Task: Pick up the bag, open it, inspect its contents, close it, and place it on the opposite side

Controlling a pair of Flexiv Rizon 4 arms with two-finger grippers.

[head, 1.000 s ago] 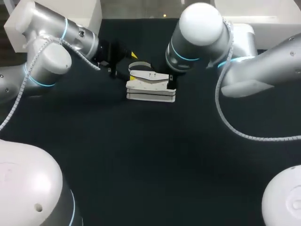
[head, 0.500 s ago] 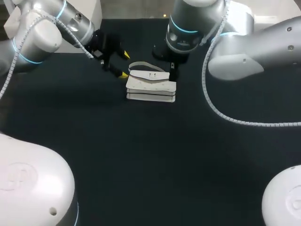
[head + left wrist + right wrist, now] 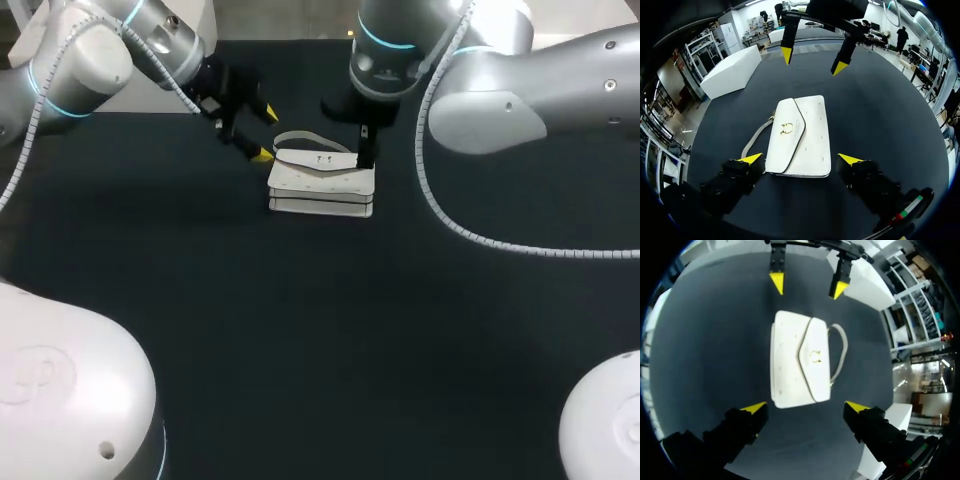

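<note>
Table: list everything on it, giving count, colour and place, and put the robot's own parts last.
table: one, black, under everything.
bag: one, white, lying flat toward the table's far middle, flap shut.
clasp: one, gold, on the bag's flap.
strap: one, pale grey, looped along the bag's far side.
left end effector: one, black with yellow tips, open, at the bag's left end.
right end effector: one, black with yellow tips, open, at the bag's right end.
</note>
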